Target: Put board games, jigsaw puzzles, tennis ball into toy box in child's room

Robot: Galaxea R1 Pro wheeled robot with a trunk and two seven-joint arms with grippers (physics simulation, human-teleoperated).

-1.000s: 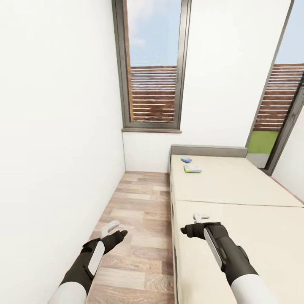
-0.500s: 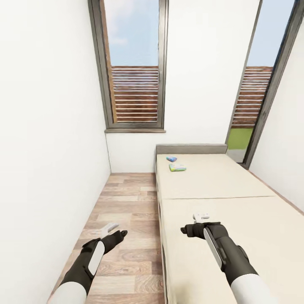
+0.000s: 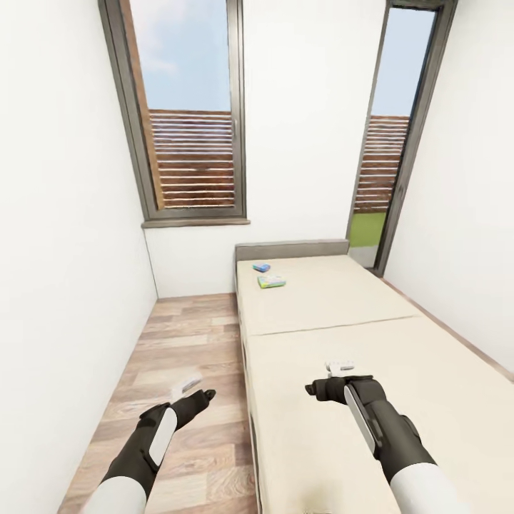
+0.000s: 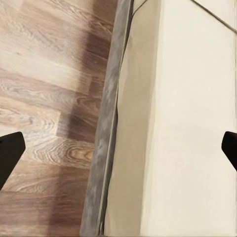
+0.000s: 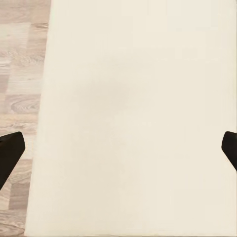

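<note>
Early stage: robot faces the bed (image 3: 343, 314), nothing collected as far as visible.
Two board games, blue (image 3: 261, 268) and green (image 3: 271, 282), lie near the headboard, well ahead; left claw (image 3: 191, 388) and right claw (image 3: 340, 369) both spread, empty.

Both arms are white at the upper sleeve and turn glossy black along the forearm, each forearm bearing a long pale grey inset panel. The left end effector (image 3: 187, 386) and right end effector (image 3: 340, 368) have black bodies with black fingertips (image 4: 9, 154).
</note>
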